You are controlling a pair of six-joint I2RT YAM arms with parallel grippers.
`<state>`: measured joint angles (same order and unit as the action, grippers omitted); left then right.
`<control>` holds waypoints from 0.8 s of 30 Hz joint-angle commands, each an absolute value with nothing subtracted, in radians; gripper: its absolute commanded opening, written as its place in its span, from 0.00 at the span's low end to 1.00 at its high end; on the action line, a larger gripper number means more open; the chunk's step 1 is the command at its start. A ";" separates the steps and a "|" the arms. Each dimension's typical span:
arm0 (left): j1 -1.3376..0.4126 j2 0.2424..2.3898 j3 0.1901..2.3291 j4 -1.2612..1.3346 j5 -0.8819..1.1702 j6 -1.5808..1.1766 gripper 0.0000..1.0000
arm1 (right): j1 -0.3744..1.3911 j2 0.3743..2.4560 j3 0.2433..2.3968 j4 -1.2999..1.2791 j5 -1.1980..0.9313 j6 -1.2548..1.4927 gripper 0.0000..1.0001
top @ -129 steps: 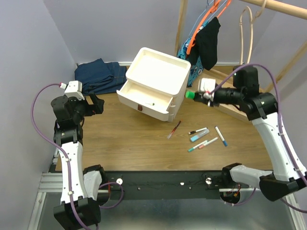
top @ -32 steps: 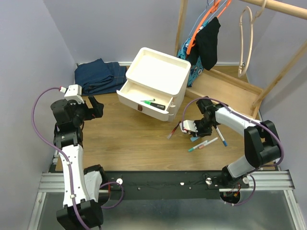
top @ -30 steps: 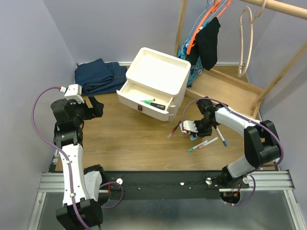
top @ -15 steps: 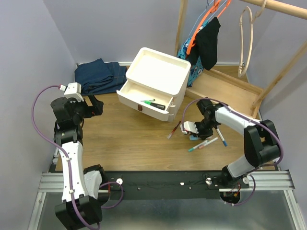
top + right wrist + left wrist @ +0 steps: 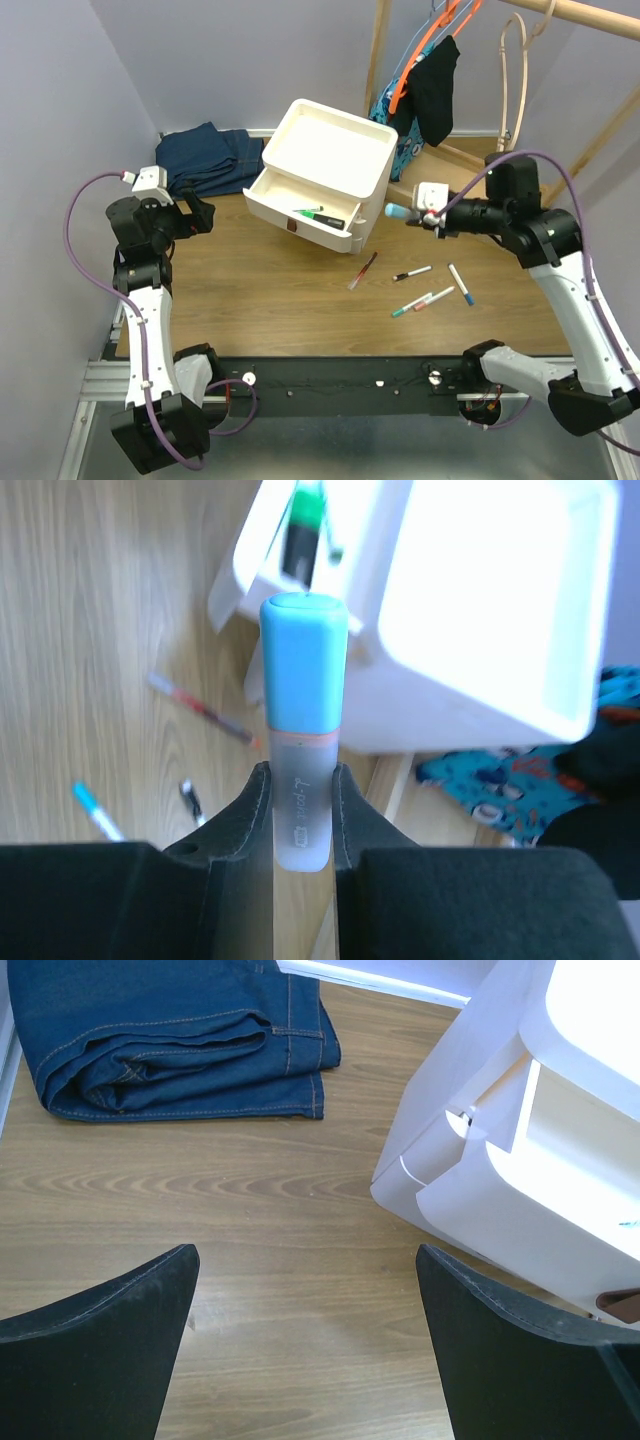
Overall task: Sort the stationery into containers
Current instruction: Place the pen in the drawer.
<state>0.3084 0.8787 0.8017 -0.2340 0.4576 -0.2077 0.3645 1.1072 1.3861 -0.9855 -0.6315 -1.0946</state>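
- Your blue-capped bottle [image 5: 303,730] lies roughly level in the air, cap end leading toward the white drawer stack [image 5: 325,165], its long axis in line with the claw fingers.
- Your right claw [image 5: 432,217] is clamped on the bottle's frosted lower body, a finger [image 5: 235,825] pressed on each side, the blue cap sticking out clear of the tips.
- Your right arm is raised off the counter [image 5: 260,290], forearm reaching left from an elbow by the wooden tray [image 5: 480,185]; the bottle hangs just right of the stack.
- The top drawer [image 5: 300,210] stands pulled out with a black-green marker [image 5: 322,215] lying inside.
- A red pen [image 5: 363,270] and slim white markers [image 5: 425,300] lie on the counter below the claw.
- Your left claw [image 5: 305,1360] is apart, holding nothing, aimed at the counter between the folded jeans [image 5: 170,1035] and the stack.
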 commanded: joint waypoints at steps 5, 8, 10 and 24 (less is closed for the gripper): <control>0.314 0.884 0.825 -0.195 0.474 -0.219 0.99 | 0.379 1.343 1.599 -0.546 -0.828 -0.476 0.11; 0.316 0.879 0.828 -0.205 0.472 -0.219 0.99 | 0.422 1.442 1.666 -0.476 -0.824 -0.385 0.11; 0.314 0.870 0.833 -0.212 0.469 -0.212 0.99 | 0.471 1.480 1.687 -0.460 -0.799 -0.390 0.11; 0.316 0.819 0.833 -0.265 0.449 -0.183 0.99 | 0.606 1.627 1.686 -0.506 -0.675 -0.402 0.16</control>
